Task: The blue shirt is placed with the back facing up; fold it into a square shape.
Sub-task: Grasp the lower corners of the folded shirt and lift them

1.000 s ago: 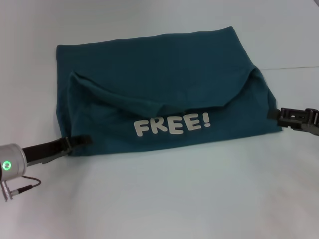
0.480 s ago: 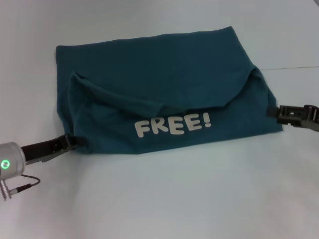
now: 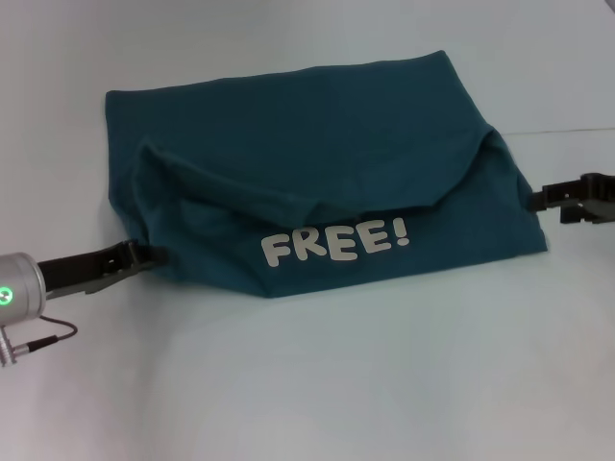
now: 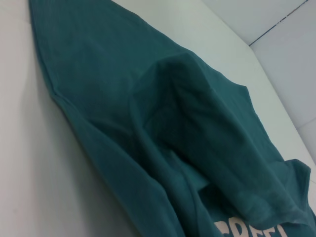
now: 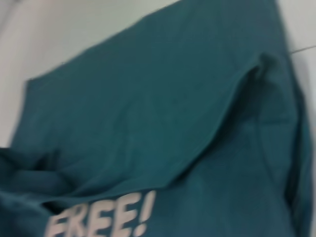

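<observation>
Both hands, left hand (image 3: 135, 255) and right hand (image 3: 548, 199), are beside the blue shirt (image 3: 307, 173); the left is closed at its edge, the right's grip cannot be told; hems should be drawn evenly.

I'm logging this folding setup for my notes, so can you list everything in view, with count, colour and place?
blue shirt: one, dark teal-blue, partly folded in the middle of the table.
FREE! lettering: one, white, on the lower layer near the shirt's near edge.
table: one, pale grey-white, under everything.
cable: one, dark, looping from the left arm's silver wrist.
left gripper: one, black, at the shirt's near-left corner.
right gripper: one, black, at the shirt's right edge.
</observation>
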Available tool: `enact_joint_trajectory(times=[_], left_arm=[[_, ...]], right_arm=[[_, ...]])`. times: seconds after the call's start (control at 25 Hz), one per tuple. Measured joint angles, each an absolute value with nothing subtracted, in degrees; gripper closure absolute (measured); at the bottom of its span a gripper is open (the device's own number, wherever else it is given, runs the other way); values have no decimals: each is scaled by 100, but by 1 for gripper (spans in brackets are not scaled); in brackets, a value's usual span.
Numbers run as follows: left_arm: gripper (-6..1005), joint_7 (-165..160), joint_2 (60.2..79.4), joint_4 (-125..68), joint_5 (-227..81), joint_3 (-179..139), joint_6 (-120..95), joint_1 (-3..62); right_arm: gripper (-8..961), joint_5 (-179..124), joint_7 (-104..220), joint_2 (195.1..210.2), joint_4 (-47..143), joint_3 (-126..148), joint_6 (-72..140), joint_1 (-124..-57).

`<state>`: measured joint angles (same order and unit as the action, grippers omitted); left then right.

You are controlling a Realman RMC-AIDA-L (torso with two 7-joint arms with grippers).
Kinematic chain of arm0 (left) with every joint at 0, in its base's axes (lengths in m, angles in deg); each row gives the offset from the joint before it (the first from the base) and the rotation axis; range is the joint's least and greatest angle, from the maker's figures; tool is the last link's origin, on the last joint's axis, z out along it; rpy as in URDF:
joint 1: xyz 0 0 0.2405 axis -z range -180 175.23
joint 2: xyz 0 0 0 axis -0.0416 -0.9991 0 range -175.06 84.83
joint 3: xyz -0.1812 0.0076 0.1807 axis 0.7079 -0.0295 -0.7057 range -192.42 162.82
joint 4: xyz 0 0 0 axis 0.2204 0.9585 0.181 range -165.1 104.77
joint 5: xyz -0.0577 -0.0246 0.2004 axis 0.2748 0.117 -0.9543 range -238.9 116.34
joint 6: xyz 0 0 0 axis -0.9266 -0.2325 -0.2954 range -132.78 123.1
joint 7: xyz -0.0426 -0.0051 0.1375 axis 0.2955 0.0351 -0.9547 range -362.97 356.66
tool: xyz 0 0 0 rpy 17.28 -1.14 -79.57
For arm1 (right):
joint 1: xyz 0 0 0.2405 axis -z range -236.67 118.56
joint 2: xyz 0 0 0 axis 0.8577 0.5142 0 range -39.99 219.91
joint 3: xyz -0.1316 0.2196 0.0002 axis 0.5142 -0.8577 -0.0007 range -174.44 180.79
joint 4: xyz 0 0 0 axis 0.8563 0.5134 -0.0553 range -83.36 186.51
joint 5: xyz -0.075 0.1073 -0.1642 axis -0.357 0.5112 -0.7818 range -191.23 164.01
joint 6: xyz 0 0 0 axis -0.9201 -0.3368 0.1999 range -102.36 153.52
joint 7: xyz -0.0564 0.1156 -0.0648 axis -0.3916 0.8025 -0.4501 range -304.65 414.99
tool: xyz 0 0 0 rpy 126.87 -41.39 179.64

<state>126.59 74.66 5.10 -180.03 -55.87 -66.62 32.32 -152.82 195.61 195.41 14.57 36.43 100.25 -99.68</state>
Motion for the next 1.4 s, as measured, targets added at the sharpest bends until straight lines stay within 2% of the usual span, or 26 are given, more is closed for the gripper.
enact_joint_trajectory(times=[0.24,0.56,1.0,1.4], left_arm=[[997,12756,7437,585,-18010,-5628,-6674,3316],[997,12779,7433,595,-18011,-5628,-6635,3375],[996,12796,7462,596,-18011,-5628,-6627,3391],[996,12797,7487,579,-18010,-5628,-6617,3344]], right_arm=[[239,-15935,19866,19720,1502,3979,9283,-10259],[239,-15954,19841,19929,1573,4434,8505,-10208],[239,-15960,19741,19969,2087,4507,7988,-10248],[239,-15960,19577,20090,2198,4574,7697,-10294]])
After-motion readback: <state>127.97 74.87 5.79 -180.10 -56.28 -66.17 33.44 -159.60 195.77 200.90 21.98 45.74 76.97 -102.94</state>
